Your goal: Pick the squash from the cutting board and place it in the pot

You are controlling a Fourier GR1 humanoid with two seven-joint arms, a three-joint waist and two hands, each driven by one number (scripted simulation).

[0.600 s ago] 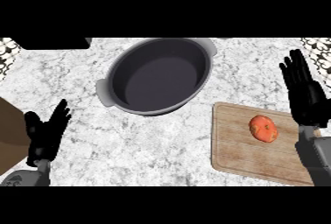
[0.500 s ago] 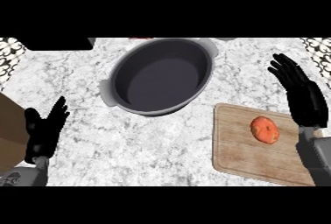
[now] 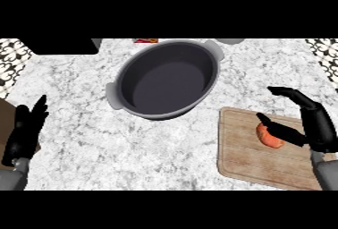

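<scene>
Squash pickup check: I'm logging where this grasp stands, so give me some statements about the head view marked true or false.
1. The squash lies on the cutting board. True.
2. The pot already holds the squash. False: the pot's inside shows nothing; the squash is on the board.
3. The right hand is at the squash, with the thumb over it and the fingers arched beyond it. True.
4. The right hand has lifted the squash off the board. False: the squash rests on the board, not enclosed.
5. The left hand is over the pot. False: it shows open near the view's left edge, apart from the pot.
</scene>
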